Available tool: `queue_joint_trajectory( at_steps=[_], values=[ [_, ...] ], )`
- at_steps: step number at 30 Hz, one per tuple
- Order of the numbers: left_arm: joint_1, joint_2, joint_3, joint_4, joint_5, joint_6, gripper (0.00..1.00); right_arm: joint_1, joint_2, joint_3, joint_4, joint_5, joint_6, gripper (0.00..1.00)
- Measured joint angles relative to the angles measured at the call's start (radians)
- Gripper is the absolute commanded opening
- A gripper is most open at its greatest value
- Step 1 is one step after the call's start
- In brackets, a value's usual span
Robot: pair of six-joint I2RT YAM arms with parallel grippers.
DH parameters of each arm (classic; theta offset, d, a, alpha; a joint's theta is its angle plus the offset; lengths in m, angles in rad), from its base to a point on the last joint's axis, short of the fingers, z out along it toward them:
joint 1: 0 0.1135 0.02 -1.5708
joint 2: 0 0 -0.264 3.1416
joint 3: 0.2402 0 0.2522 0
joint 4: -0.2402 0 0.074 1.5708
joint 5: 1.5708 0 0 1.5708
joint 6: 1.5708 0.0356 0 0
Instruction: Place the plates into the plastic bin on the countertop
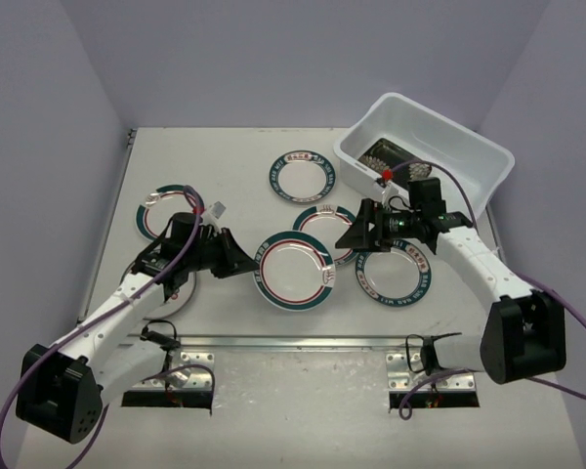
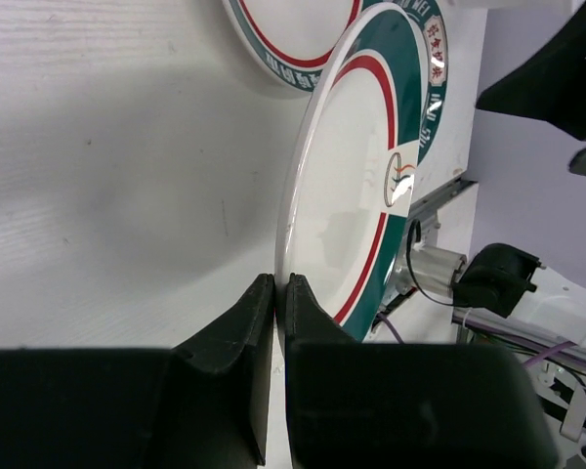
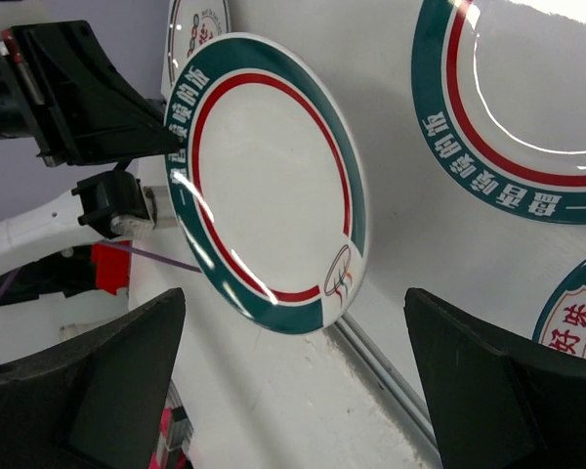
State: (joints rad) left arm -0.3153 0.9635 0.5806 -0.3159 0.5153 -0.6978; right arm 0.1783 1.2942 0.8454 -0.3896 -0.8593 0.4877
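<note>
- Left wrist view: my left gripper (image 2: 281, 283) is pinched tight on the rim of a teal-rimmed plate (image 2: 347, 186), which tilts steeply over the countertop (image 2: 107, 176).
- Right wrist view: my right gripper (image 3: 293, 293) faces that plate, fingers spread wide and touching nothing.
- Top view: the held plate is mid-table between my arms, and other round plates (image 1: 298, 174) lie flat around it. The plastic bin (image 1: 449, 122) sits far right with a dark patterned object (image 1: 384, 154) inside.

The tilted plate (image 3: 264, 176) is glossy, perhaps glazed ceramic; the countertop (image 2: 98, 176) looks matt, the plastic bin (image 1: 459, 142) smooth and translucent.
</note>
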Motion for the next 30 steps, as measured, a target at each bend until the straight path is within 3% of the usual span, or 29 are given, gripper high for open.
queue_joint_trajectory(
  at_steps=[3, 11, 17, 18, 19, 20, 21, 22, 26, 30],
  values=[
    [0.000, 0.000, 0.006, 0.000, 0.019, -0.013, 0.00, 0.000, 0.056, -0.012, 0.029, -0.014, 0.007, 0.88],
    [0.000, -0.007, 0.049, 0.050, 0.091, -0.064, 0.00, 0.000, 0.154, -0.022, 0.081, -0.120, 0.016, 0.65],
    [0.000, 0.025, 0.089, 0.155, 0.145, -0.107, 0.00, 0.010, 0.160, -0.036, 0.139, -0.214, 0.068, 0.07],
    [0.000, 0.036, 0.090, 0.171, 0.150, -0.115, 0.17, 0.013, 0.160, -0.036, 0.151, -0.230, 0.082, 0.00],
    [0.000, 0.048, 0.091, 0.186, 0.155, -0.121, 0.56, 0.015, 0.160, -0.036, 0.162, -0.241, 0.094, 0.00],
    [0.001, 0.060, 0.093, 0.198, 0.159, -0.126, 0.82, 0.016, 0.159, -0.035, 0.170, -0.245, 0.105, 0.00],
    [0.001, 0.072, 0.100, 0.202, 0.159, -0.126, 0.88, 0.015, 0.159, -0.032, 0.173, -0.245, 0.116, 0.00],
    [0.001, 0.088, 0.122, 0.188, 0.154, -0.120, 1.00, 0.011, 0.159, -0.024, 0.168, -0.235, 0.127, 0.00],
    [-0.002, 0.135, 0.288, 0.044, 0.012, -0.073, 1.00, -0.045, 0.160, 0.072, 0.099, -0.159, 0.199, 0.00],
    [0.008, 0.129, 0.394, -0.114, -0.232, -0.034, 1.00, -0.191, 0.178, 0.330, -0.039, 0.115, 0.303, 0.00]
  ],
)
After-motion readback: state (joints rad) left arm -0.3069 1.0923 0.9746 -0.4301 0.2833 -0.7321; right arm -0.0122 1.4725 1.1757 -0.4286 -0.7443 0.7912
